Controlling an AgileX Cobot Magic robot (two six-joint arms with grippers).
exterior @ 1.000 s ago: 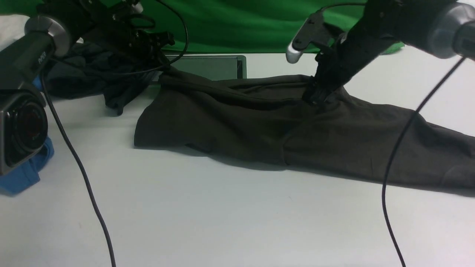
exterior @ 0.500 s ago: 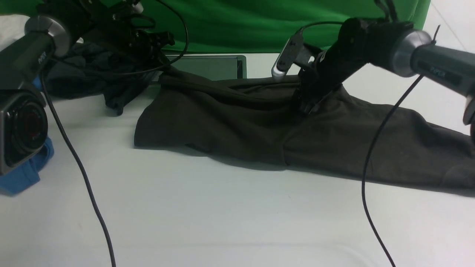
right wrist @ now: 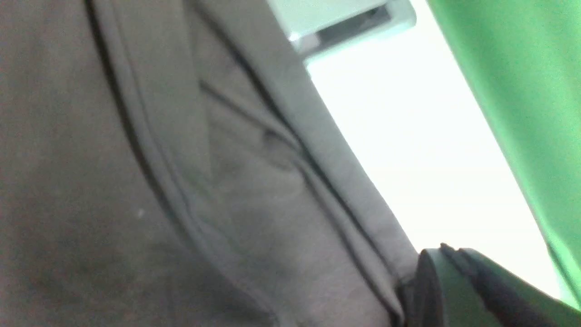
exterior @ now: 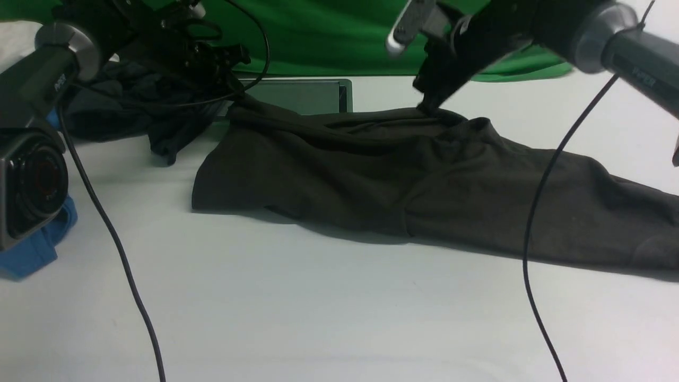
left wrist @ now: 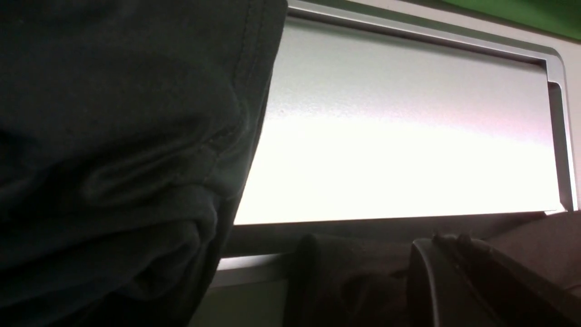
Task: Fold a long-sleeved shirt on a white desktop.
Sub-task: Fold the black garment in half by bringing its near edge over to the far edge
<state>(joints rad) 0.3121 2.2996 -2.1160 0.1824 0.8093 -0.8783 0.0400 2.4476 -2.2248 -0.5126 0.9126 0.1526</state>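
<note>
Pale lettering sits on the right arm (exterior: pixel 636 69) and on the left arm (exterior: pixel 53 79), too small and blurred to read with confidence; the long-sleeved shirt (exterior: pixel 371 170), dark olive, lies spread over the middle and right of the white desktop (exterior: pixel 318 307), rumpled along its far edge; the left arm reaches forward and down, its left gripper (exterior: pixel 232 94) pinched closed on the shirt's far left corner, just beside the grey metal cable hatch (exterior: pixel 302 95); the right arm slants down from the upper right, the right gripper (exterior: pixel 428 107) nipped tight on the shirt's far edge; a smaller dark garment (exterior: pixel 122 116) lies under the left arm, a blue garment (exterior: pixel 32 249) at the near left, the green cloth backdrop (exterior: pixel 329 32) behind.
</note>
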